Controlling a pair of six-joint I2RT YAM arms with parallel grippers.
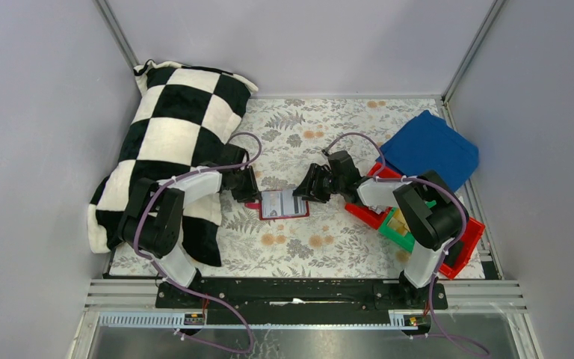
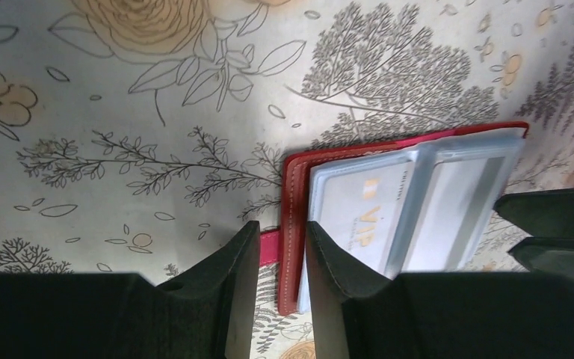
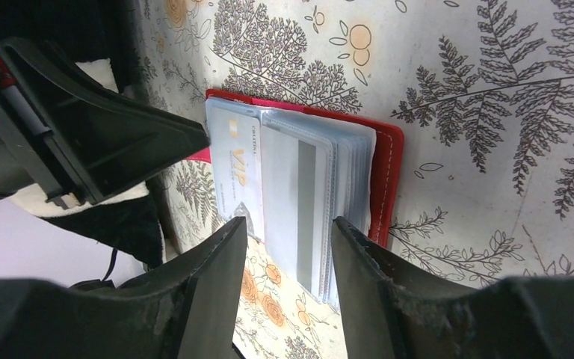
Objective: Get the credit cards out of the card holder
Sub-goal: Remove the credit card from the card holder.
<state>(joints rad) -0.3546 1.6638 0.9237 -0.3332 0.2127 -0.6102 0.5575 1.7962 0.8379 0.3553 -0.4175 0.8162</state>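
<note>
At the near right, red bins and a green bin are seen beside the right arm on the flower-printed worktop. Past them, near the middle of the worktop, the card holder is laid flat and open, its red border facing up. The credit cards are kept inside its clear sleeves: a pale one marked "VIP" on top and, beside it, one with a grey stripe.

The left hand is set at the holder's left edge. Its fingers are held a little apart, the pink snap tab is seen in the gap, and one finger is placed over the clear sleeves; no pinch on anything can be made out.

The right hand is held at the holder's right side with its fingers apart, and the sleeves are seen in the gap, ungripped.

Farther back, a black-and-white checked pillow is laid at the left and a blue cloth at the right.
</note>
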